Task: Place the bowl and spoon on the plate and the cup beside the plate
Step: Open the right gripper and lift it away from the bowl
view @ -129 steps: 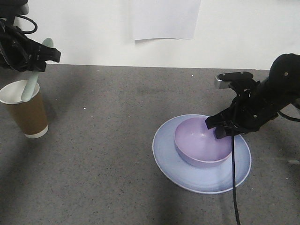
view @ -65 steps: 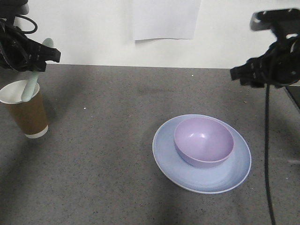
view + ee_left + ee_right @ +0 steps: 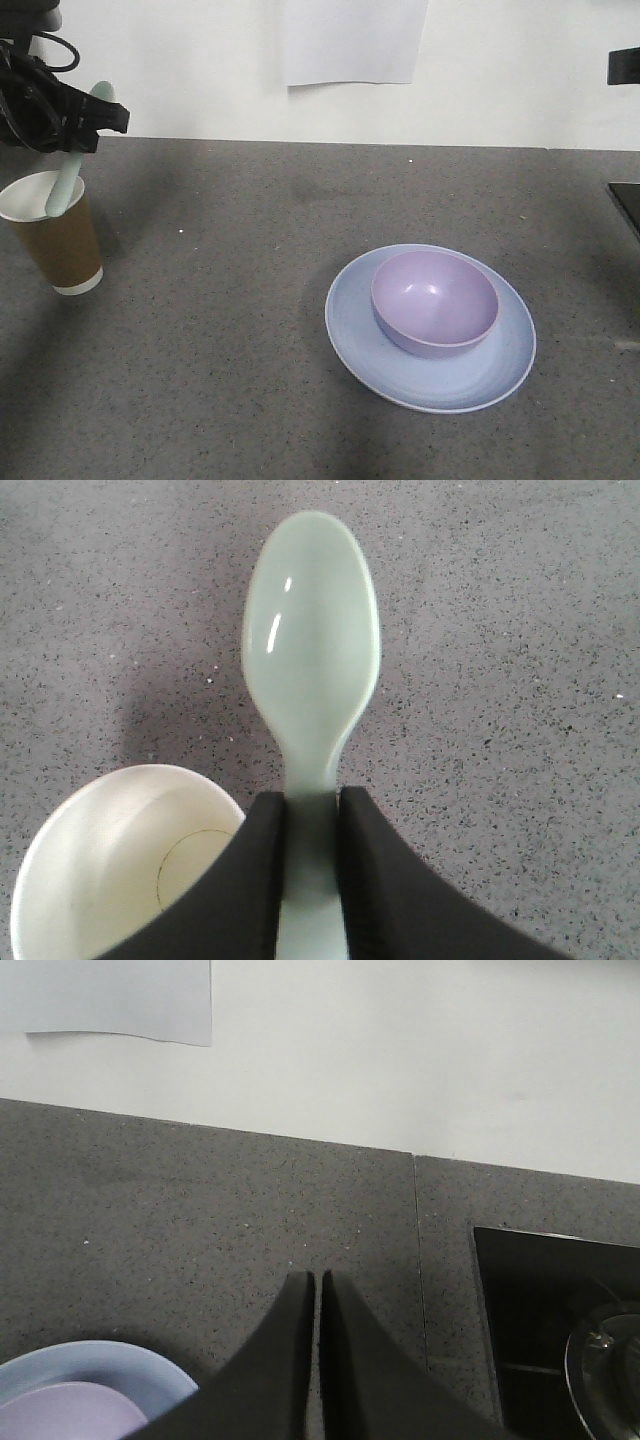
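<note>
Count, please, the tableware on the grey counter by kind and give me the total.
round lavender-purple plastic bowl: 1
round shallow pale blue plate: 1
tall brown paper cup: 1
pale mint-green plastic spoon: 1
Total: 4

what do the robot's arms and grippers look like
Both are matte black. The left gripper is a chunky dark block with a thin black cable looping above it; its fingers are smooth and flat. The right gripper has the same plain black fingers, tapering to narrow tips. No markings show.
</note>
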`<state>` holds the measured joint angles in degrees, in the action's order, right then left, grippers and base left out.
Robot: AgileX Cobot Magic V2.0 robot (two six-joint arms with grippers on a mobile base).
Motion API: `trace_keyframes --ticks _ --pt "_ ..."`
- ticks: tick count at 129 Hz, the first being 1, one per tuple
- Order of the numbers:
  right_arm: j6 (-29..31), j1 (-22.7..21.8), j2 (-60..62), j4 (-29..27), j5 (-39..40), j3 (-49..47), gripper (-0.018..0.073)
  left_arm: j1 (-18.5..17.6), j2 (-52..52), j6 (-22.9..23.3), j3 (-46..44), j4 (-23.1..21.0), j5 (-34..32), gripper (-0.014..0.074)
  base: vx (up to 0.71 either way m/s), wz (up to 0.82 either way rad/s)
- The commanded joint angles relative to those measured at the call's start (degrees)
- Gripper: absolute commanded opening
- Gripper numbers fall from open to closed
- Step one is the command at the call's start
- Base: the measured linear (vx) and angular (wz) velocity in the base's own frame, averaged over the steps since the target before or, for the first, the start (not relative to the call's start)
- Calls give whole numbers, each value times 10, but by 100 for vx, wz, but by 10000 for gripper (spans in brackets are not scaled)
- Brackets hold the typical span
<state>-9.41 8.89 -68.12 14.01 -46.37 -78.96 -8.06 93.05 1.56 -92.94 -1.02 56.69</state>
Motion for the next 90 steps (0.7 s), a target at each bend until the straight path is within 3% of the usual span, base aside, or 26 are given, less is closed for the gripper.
trace_keyframes --ticks 1,63,90 --pt "-2 -3 11 13 24 -18 -9 -2 -26 1 -15 -3 -28 -8 0 0" --pt "2 -3 11 18 14 -18 -8 -2 -26 1 -15 -5 -29 -6 0 0" --pt "2 -3 11 18 14 -18 -8 -2 -26 1 -15 -5 -60 -6 0 0"
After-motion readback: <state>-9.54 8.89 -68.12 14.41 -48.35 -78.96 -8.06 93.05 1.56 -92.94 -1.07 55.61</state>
